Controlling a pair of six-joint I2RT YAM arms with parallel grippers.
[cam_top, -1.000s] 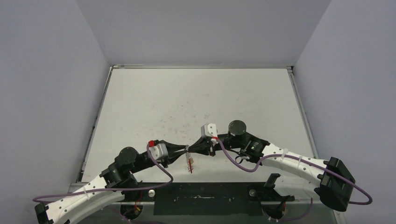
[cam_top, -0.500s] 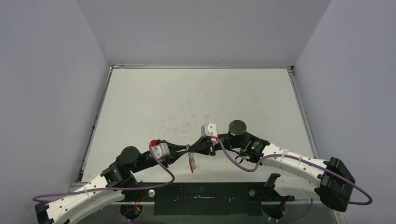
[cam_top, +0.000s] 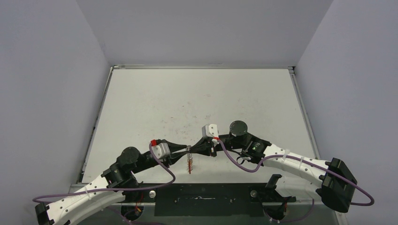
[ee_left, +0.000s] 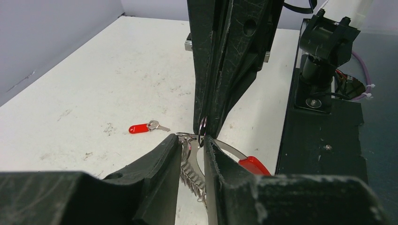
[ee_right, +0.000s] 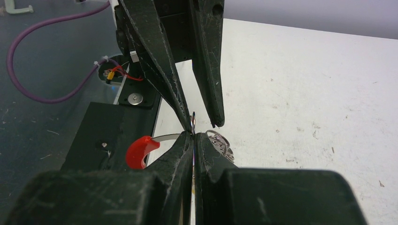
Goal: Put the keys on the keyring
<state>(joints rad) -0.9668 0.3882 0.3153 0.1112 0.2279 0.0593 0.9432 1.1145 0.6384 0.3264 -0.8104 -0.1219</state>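
My left gripper (ee_left: 193, 141) is slightly open around the keyring (ee_left: 191, 165), a silvery coiled loop with a red sleeve (ee_left: 254, 165), and holds it above the table. In the top view the keyring (cam_top: 189, 164) hangs below both fingertips near the front edge. My right gripper (ee_right: 193, 135) is shut tip to tip against the left one (cam_top: 186, 150). It pinches a key's small silver ring (ee_right: 193, 120), which touches the keyring's end. That key's head is hidden between the fingers. The red-headed key (ee_left: 141, 127) lies flat on the table beyond the grippers.
The black base plate (ee_left: 324, 140) with arm mounts runs along the table's front edge, right beside the grippers. Purple cables (cam_top: 244, 164) loop off both wrists. Grey walls enclose the white table (cam_top: 197, 103) on three sides.
The left gripper has stayed in place and the hanging keyring has swung a little to the left. The right arm has stayed still.
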